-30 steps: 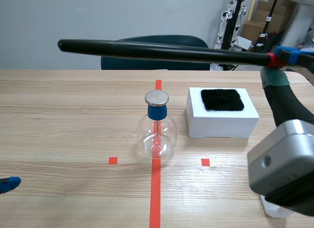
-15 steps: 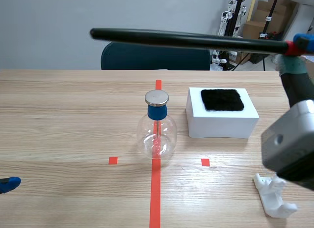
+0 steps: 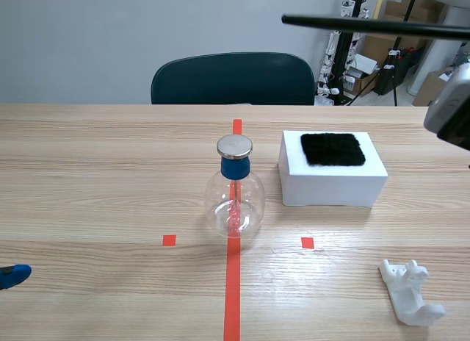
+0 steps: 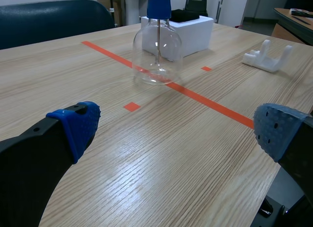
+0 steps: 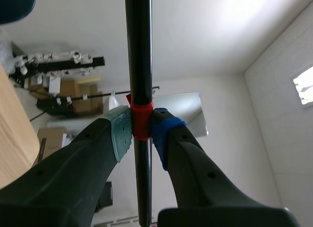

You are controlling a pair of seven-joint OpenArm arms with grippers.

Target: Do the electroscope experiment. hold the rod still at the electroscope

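Now, rod (image 3: 367, 25): long, black, and riding high. It lies almost level above the far end of the bench, and its free end is well apart from the electroscope.
Right claw (image 5: 142, 131): clamped on the rod! The grey-green pad (image 5: 121, 131) presses one side and the blue pad (image 5: 164, 134) the other, right on the rod's red band (image 5: 141, 122). The wrist view looks up along the rod at a ceiling.
Right arm (image 3: 452, 113): only a grey block of it shows, at the scene's right edge, up off the bench.
Electroscope (image 3: 234, 198): a clear round flask standing upright on the long orange-red line, with a blue stopper (image 3: 235, 167) and a flat metal disc (image 3: 234, 145) on top. Nothing is touching it.
Left claw (image 4: 176, 131): spread wide with nothing between its blue pads, low over the near left of the bench. The electroscope sits well ahead of it.
Foam block (image 3: 332, 181): white, just beside the electroscope, with a black cloth (image 3: 333, 148) lying flat on top.
White stand (image 3: 409, 302): a small plastic piece lying near the bench's front right corner.
Bench (image 3: 110, 172): light wood grain.
Chair (image 3: 233, 78): dark, tucked in at the far edge.
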